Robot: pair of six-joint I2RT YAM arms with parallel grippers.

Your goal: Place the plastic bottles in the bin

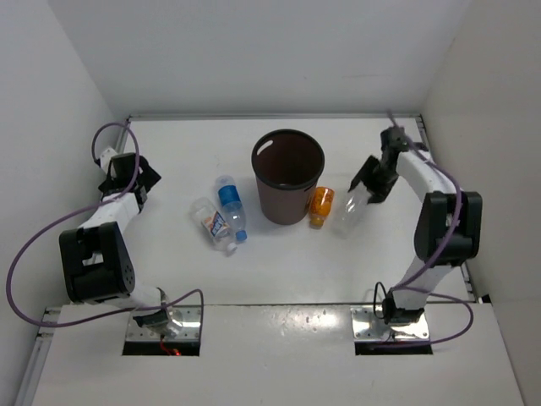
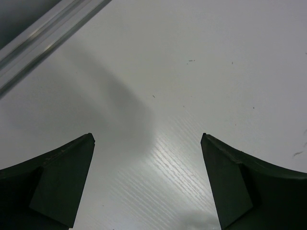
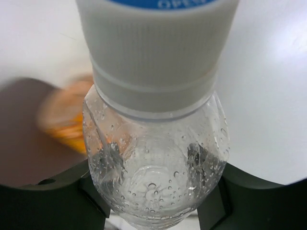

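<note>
Jaws of the right gripper (image 1: 370, 183) clamp the plain clear bottle (image 1: 350, 211), long axis slanting to lower left, bin (image 1: 287, 205) leftward at frame centre; those of the left gripper (image 2: 148, 140) stand apart.

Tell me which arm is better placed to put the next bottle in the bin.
Right: the right gripper holds the plain clear bottle beside the bin; the left gripper is open, empty, far off.

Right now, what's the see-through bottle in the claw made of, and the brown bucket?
The clear bottle: thin see-through plastic, probably; glossy, droplets inside, wall creased where the right claw squeezes it. Its cap: white plastic, ridged, matte. The bin: likely hard plastic, dark brown, smooth, with a faint shine on its rim.
</note>
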